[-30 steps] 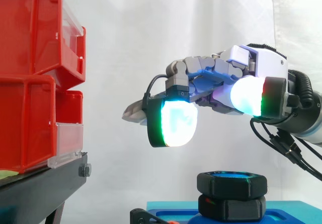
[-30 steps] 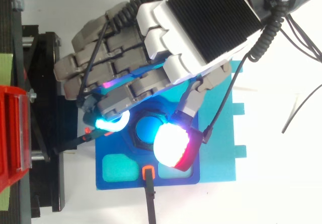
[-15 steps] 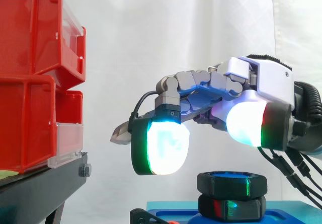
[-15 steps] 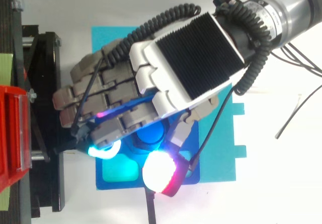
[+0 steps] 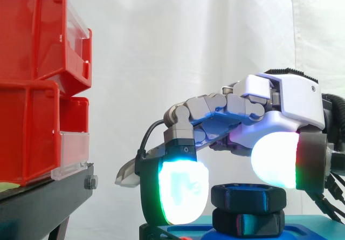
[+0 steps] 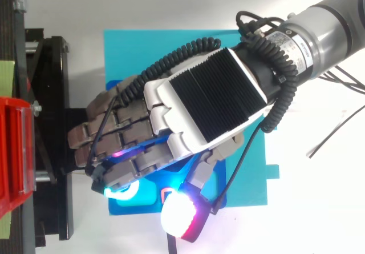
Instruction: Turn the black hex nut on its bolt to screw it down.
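Observation:
The black hex nut (image 5: 247, 196) sits at the top of its bolt, above a second black hex piece (image 5: 248, 222) on the blue base (image 5: 302, 230). My hand (image 5: 280, 108) hangs low over the nut with its fingers relaxed and spread. A glowing white-green fingertip (image 5: 182, 191) hangs left of the nut. The thumb's white pad (image 5: 276, 159) overlaps the nut's right top edge in the side view, and I cannot tell whether it touches. In the top view the hand (image 6: 205, 108) covers the nut. Nothing is held.
Red bins (image 5: 38, 83) stand on a black stand (image 5: 43, 202) at the left, close to the fingertips. The blue base (image 6: 239, 188) lies on a teal plate (image 6: 142, 48). Thin black cables (image 6: 328, 140) lie on the white table at the right.
The hand has come down from well above the nut to nut height in the side view. In the top view it slid down over the nut and covers it.

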Robot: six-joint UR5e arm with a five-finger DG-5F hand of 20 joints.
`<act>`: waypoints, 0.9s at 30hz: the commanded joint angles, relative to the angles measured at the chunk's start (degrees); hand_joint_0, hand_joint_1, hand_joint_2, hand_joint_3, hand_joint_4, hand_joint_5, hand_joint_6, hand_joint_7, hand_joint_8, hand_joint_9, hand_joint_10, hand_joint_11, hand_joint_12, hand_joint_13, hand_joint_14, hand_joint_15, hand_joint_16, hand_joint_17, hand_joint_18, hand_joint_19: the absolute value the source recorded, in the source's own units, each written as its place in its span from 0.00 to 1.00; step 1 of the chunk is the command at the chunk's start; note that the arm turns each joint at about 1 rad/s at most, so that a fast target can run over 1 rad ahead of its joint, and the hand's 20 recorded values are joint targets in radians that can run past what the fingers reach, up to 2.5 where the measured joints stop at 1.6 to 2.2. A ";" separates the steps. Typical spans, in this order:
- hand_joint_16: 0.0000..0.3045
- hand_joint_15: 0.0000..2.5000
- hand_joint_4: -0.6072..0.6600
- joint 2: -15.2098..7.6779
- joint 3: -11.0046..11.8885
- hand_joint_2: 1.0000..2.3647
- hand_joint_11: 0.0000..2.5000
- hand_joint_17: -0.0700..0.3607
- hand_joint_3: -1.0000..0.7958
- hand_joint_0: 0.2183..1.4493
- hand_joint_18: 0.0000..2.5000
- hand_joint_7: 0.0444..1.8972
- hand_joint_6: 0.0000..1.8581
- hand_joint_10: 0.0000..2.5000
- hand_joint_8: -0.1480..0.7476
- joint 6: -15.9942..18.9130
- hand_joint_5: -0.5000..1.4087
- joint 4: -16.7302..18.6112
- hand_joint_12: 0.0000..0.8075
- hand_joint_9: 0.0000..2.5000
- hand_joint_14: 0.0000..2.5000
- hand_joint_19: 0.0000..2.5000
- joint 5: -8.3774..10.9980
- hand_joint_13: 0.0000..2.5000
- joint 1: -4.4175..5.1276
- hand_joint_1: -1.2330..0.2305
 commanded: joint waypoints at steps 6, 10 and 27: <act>0.19 0.04 0.61 0.00 -0.09 0.00 0.08 0.47 0.28 0.23 0.20 0.68 0.27 0.00 0.45 -0.03 0.24 -1.48 0.44 0.23 0.00 0.19 0.74 0.22 0.77 0.59; 0.19 0.04 0.59 0.00 0.00 0.00 0.08 0.47 0.28 0.23 0.20 0.70 0.27 0.00 0.45 -0.03 0.24 -2.09 0.44 0.23 0.00 0.19 0.56 0.22 0.77 0.59; 0.19 0.04 0.59 0.00 -0.09 0.00 0.07 0.47 0.28 0.23 0.20 0.74 0.27 0.00 0.45 -1.70 0.25 -2.00 0.44 0.23 0.00 0.19 -1.02 0.22 0.06 0.59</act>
